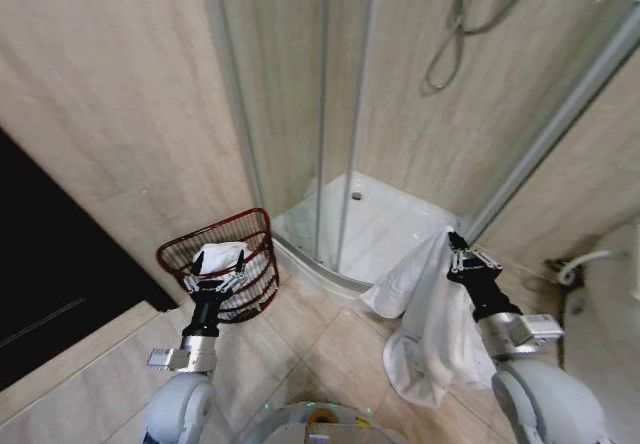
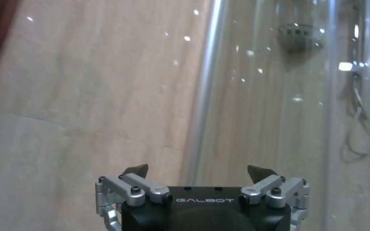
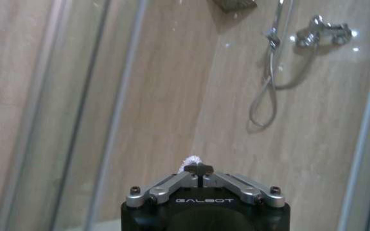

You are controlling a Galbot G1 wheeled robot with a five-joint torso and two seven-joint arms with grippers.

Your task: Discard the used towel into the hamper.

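Towel point(image 1: 432, 314), white and soft, hangs in long loose folds from the right gripper point(image 1: 458, 255), whose fingers are pinched tight on its upper corner; the right wrist view shows the two fingertips point(image 3: 200, 169) meeting with a tuft of white cloth poking out between them. The cloth drapes down beside the right gripper and its lower end bunches just above the beige tiled floor point(image 1: 330, 349). One hamper point(image 1: 228, 262), a round basket of dark reddish-brown wire bars flaring wider at the rim, stands on the floor against the beige wall point(image 1: 130, 114), near the curved edge of the white shower tray point(image 1: 375, 229). A second white cloth point(image 1: 222, 257) already lies inside it. The left gripper point(image 1: 213, 284) hovers at the hamper's near rim with its fingers spread wide and nothing between them, as the left wrist view point(image 2: 198, 172) confirms. Open floor lies between the hamper and the hanging towel, bounded at the back by the tray's raised lip. Two glass shower panels in slim metal frames point(image 1: 325, 114) rise from that lip, smooth and see-through, with a hose point(image 1: 455, 34) looping on the wall behind. To the robot's left a dark opening point(image 1: 50, 264) cuts into the wall, with a pale step along its lower edge.
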